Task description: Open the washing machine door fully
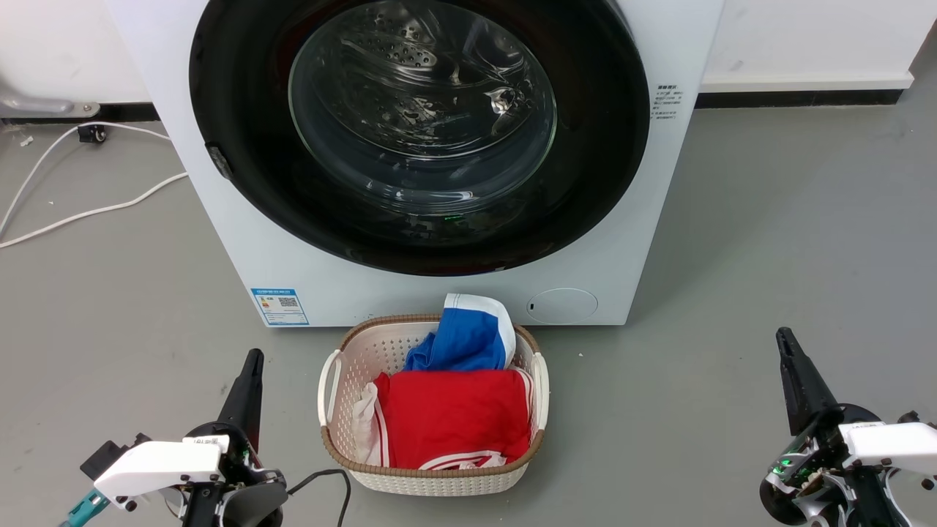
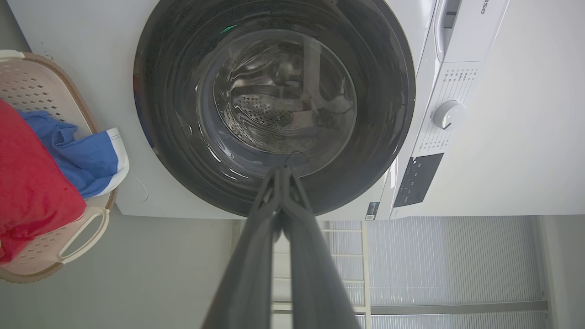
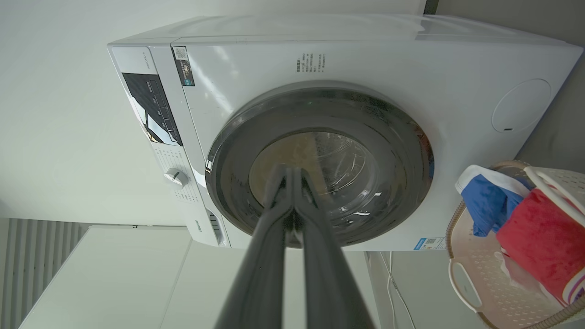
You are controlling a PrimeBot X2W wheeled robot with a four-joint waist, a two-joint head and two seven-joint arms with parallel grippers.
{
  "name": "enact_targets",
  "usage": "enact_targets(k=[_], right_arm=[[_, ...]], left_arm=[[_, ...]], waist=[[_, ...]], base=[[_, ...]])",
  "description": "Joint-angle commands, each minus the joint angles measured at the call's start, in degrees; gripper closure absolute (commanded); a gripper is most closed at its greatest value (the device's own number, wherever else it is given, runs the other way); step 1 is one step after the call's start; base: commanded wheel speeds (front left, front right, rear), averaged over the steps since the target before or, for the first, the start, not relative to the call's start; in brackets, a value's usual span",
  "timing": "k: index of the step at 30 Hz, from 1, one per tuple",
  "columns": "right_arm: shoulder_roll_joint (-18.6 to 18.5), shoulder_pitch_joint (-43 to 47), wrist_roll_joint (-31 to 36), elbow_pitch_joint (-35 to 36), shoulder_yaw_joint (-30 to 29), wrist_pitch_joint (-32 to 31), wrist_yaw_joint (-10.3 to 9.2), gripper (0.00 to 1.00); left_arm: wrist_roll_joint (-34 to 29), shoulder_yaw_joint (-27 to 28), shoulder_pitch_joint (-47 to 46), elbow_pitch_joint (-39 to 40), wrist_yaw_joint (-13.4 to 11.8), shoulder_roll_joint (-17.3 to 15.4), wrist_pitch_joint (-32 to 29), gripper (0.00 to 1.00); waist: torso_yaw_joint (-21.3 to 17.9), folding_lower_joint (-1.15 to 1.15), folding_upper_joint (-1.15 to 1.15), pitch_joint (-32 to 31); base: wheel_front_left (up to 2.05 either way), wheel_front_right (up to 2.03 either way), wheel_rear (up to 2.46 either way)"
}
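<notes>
The washing machine door [image 1: 421, 124] sits shut, flush against the front of the washing machine [image 1: 454, 300] and covering nearly its whole width. Its glossy black ring surrounds a clear glass bowl, and the perforated steel drum shows through. A small grey catch [image 1: 218, 161] sits on the door's left rim.

On the machine's white front, below the door to the left, is a blue sticker [image 1: 279, 306] with a QR code; its print is too small to read. Below the door to the right is a round flap [image 1: 562, 305]. A block of tiny grey print [image 1: 667, 102] right of the door is also unreadable. The left wrist view shows the machine's control strip with a white dial [image 2: 449, 114], a dark panel [image 2: 417, 179] and a brand word cut by the frame edge. In the right wrist view a small brand word [image 3: 197, 225] looks like "Hisense".

Just in front of the machine stands a cream basket [image 1: 333, 395] holding a red garment [image 1: 454, 417] and a blue-and-white one [image 1: 468, 340]. A white cable [image 1: 73, 212] lies on the floor left of the machine.

The left gripper [image 1: 254, 356] and the right gripper [image 1: 783, 337] are well apart from the machine, out in front of it. Each has its fingers pressed together on nothing.
</notes>
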State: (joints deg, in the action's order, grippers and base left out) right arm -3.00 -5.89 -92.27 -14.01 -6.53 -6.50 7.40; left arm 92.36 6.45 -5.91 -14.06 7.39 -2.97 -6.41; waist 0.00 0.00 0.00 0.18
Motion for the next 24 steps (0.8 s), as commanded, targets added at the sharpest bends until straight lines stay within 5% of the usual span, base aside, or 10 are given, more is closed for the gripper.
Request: enact_targets(k=[1,24], right_arm=[[0.2,-0.6,0.1,0.0,-0.1,-0.1,0.18,1.0],[0.2,-0.6,0.1,0.0,-0.1,-0.1,0.17,1.0]], left_arm=[[-0.2,0.2,-0.6,0.1,0.2,0.1,-0.2,1.0],[-0.3,0.2,-0.6,0.1,0.2,0.1,-0.2,1.0]], waist=[[0.0,0.0,0.0,0.0],[0.0,0.0,0.0,0.0]], base=[[0.0,0.0,0.0],[0.0,0.0,0.0]])
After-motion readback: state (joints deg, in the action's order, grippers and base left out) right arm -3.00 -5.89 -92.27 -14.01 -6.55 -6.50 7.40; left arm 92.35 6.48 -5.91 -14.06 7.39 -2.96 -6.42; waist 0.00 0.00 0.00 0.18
